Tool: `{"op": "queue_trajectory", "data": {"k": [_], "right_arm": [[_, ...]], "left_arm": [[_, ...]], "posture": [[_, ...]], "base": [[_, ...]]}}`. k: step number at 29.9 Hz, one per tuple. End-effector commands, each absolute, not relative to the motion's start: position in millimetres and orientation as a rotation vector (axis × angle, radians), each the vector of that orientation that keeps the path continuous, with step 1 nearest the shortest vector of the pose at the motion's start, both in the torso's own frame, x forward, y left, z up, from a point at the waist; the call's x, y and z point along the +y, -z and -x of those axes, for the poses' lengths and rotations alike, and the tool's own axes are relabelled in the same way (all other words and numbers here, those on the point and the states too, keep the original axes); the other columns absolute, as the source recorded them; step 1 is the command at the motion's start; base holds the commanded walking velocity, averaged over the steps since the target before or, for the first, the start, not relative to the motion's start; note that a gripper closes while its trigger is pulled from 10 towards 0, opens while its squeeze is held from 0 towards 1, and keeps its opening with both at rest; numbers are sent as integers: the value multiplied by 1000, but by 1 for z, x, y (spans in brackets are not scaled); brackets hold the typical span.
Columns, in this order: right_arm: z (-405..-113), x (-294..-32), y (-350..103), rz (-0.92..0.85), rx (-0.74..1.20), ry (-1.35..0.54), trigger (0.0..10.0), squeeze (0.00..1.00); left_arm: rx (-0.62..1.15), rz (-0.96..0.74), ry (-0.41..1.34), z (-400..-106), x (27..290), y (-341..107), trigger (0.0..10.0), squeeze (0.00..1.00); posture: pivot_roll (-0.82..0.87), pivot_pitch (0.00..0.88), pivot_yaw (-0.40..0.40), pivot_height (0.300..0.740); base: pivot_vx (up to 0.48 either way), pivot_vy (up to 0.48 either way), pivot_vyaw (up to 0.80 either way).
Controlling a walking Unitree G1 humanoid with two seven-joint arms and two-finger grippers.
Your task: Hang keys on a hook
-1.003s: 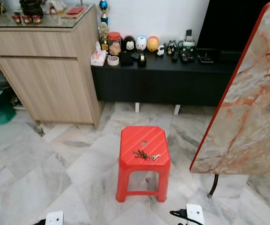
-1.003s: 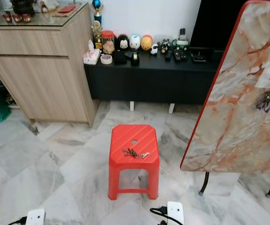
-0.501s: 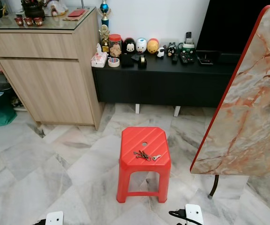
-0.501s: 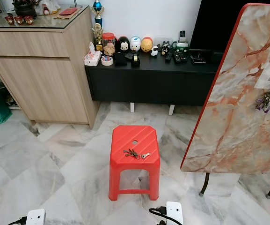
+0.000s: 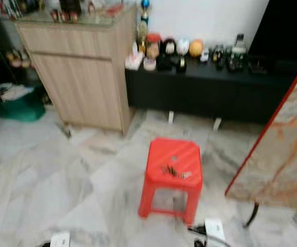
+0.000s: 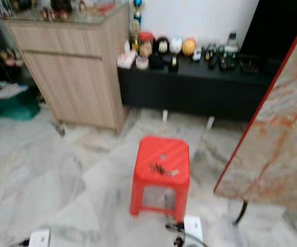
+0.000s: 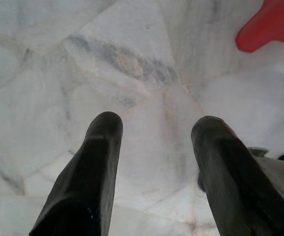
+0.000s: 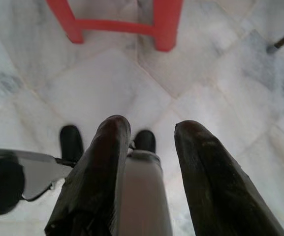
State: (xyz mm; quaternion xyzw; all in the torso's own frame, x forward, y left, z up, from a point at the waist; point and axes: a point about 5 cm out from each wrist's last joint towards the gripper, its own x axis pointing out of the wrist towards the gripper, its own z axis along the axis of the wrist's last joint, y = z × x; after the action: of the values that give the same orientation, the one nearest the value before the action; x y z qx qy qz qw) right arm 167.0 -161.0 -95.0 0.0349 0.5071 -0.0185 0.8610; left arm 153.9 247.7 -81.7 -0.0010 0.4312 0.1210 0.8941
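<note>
**Keys lie on the red stool, both grippers hang low and hold nothing**

Fingers of the left gripper are spread apart with nothing between them, and they point down at the marble floor. One corner of the red stool shows beyond them in the left wrist view. The right gripper also has its two fingers parted and empty; it hangs over the floor, with the legs of the stool further ahead.

From the head views, which are blurred, the keys lie in a small bunch on the seat of the stool, a little in front of the round hole in it. At the robot's right stands a marble-patterned board with a red edge, tilted. Behind the stool there is a low black cabinet with small figures on top, and beside it a wooden cupboard.
</note>
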Motion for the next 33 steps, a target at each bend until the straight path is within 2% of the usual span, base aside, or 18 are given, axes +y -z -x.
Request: {"op": "queue_trajectory", "data": {"k": [1, 9, 33], "right_arm": [[-166, -160, 95, -88, 1064, 43, 10000, 0], [-166, -160, 95, -100, 1060, 47, 10000, 0], [-167, -159, 95, -116, 1047, 47, 10000, 0]], "left_arm": [[922, 3, -242, -149, 247, 85, 10000, 0], [921, 3, -241, -149, 246, 85, 10000, 0], [919, 9, -237, -149, 246, 84, 10000, 0]], "posture": [[30, 0, -6, 740], [31, 0, -5, 740], [29, 0, -5, 740]], "base": [[0, 0, 0], [120, 0, 0], [290, 0, 0]]}}
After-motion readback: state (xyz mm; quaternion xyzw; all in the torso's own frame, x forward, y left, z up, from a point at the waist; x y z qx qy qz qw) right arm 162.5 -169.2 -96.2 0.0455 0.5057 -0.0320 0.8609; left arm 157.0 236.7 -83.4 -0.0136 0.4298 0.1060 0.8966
